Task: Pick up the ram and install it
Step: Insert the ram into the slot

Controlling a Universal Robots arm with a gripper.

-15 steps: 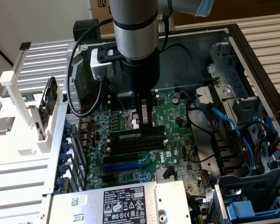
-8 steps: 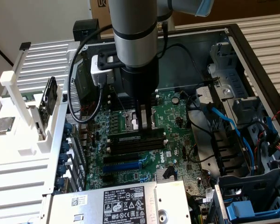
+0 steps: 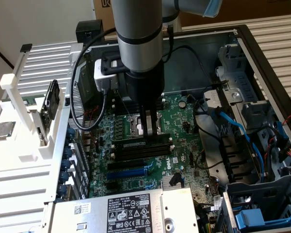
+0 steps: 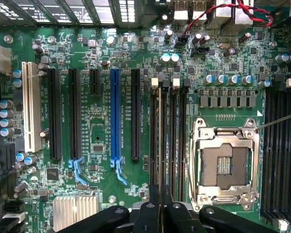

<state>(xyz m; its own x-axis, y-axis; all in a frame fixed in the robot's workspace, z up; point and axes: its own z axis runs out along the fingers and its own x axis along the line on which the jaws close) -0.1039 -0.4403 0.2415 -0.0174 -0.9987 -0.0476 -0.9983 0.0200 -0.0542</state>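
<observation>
Silver-grey cylindrical arm tube (image 3: 138, 29), ringed by a black band. Beside the tube, a pale blue joint cap (image 3: 211, 7); below it, a white-and-black camera box (image 3: 106, 74), looping black cable (image 3: 72, 92) and slim black two-fingered gripper (image 3: 146, 131).

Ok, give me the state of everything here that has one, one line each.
gripper: shut on the ram
ram: on edge at a black memory slot, gripped mid-length; cannot tell if fully seated
CPU socket: empty, contacts exposed
blue expansion slot: empty
white slot: empty
computer case: side open, board exposed
</observation>
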